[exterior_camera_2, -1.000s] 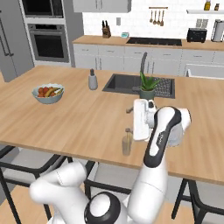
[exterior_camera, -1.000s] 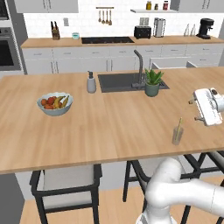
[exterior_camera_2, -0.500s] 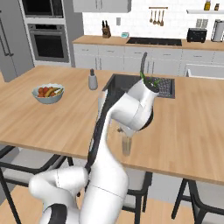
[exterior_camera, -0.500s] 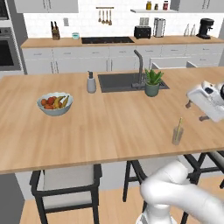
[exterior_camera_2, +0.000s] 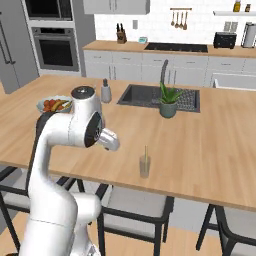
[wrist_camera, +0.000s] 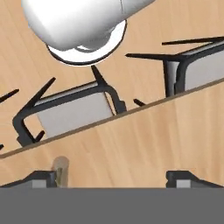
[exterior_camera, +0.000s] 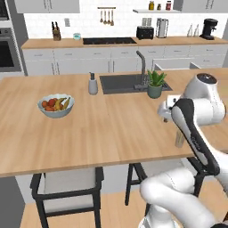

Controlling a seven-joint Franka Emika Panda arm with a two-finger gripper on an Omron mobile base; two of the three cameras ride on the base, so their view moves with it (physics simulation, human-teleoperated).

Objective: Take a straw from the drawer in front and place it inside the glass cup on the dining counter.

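- You see the small translucent greyish glass cup [exterior_camera_2: 145, 166] standing upright on the large light-wood plank surface [exterior_camera_2: 210, 145], close to its near edge.
- The thin pale yellow-tan straw [exterior_camera_2: 146, 155] stands inside that cup, leaning a little, with its top poking above the rim.
- In the left base view the same cup [exterior_camera: 179, 139] sits near the near edge toward the right end of the surface [exterior_camera: 89, 129], partly hidden by the white arm [exterior_camera: 196, 120] that crosses in front of it.
- In the hand view your two dark fingertips rise wide apart at the bottom edge, so the hand [wrist_camera: 113, 178] is open and holds nothing.
- Just beside the left fingertip in that view you can make out the cup [wrist_camera: 60, 168], blurred, resting on the wood near the surface edge.
- Beyond that edge in the hand view lie two dark-framed chairs with grey seats [wrist_camera: 70, 111], over the wooden floor.
- In the right base view the arm [exterior_camera_2: 82, 125] bends over the near edge of the surface, to the left of the cup and apart from it.
- Farther back, a teal pot with a green plant [exterior_camera_2: 168, 102] stands at the near rim of the inset dark sink [exterior_camera_2: 150, 95].
- A grey soap bottle with a spout [exterior_camera_2: 105, 91] stands by the sink's left side.
- A pale bowl of fruit [exterior_camera: 56, 106] rests toward the left end of the surface, well apart from the cup.
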